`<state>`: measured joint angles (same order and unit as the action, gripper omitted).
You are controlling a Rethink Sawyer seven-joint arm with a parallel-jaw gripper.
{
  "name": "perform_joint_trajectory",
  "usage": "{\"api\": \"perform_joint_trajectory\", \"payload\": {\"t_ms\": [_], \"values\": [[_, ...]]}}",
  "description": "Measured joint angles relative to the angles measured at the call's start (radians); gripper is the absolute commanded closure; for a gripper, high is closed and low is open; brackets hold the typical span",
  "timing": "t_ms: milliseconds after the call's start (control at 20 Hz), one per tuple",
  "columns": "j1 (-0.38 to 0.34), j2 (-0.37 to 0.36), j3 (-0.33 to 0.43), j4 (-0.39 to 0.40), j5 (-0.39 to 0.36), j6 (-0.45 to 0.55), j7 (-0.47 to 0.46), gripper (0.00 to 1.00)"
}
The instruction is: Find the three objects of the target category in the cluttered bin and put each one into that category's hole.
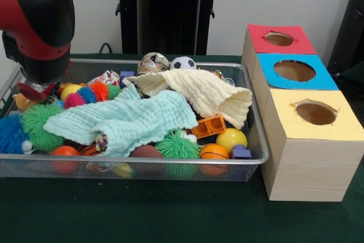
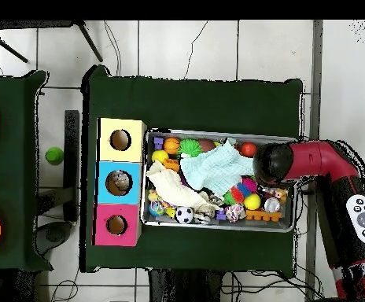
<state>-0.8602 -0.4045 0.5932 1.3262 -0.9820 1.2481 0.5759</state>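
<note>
The silver wire-mesh bin (image 1: 250,160) is full of toys, with a pale green cloth (image 1: 122,120) and a cream cloth (image 1: 205,92) lying over them. Showing are a soccer ball (image 1: 183,63), a yellow ball (image 1: 231,139), a small basketball (image 1: 214,152), a brown football (image 1: 146,152), an orange brick (image 1: 209,126) and spiky green balls (image 1: 177,146). The hole (image 1: 294,70) is the large round cutout in the blue-topped box. My gripper (image 1: 35,90) is low over the bin's left end, mostly hidden under the red and black arm. In the overhead view the arm (image 2: 270,163) covers it above the bin (image 2: 217,134).
A red-topped box (image 1: 278,38) and a yellow-topped box (image 1: 315,112) stand on either side of the blue one, right of the bin. Fuzzy green (image 1: 37,126) and blue (image 1: 10,134) balls lie below the gripper. A green cloth covers the table (image 1: 170,214).
</note>
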Motion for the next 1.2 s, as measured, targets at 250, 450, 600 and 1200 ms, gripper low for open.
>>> {"api": "perform_joint_trajectory", "payload": {"t_ms": [250, 450, 600, 1200], "values": [[0.000, 0.002, 0.000, -0.001, 0.010, 0.001, 0.000, 1.00], [-0.001, 0.003, 0.000, -0.002, 0.018, 0.002, 0.000, 1.00], [-0.003, 0.003, 0.000, -0.001, 0.031, 0.003, 0.000, 1.00], [-0.043, -0.093, 0.000, 0.045, 0.094, 0.030, -0.044, 1.00]]}}
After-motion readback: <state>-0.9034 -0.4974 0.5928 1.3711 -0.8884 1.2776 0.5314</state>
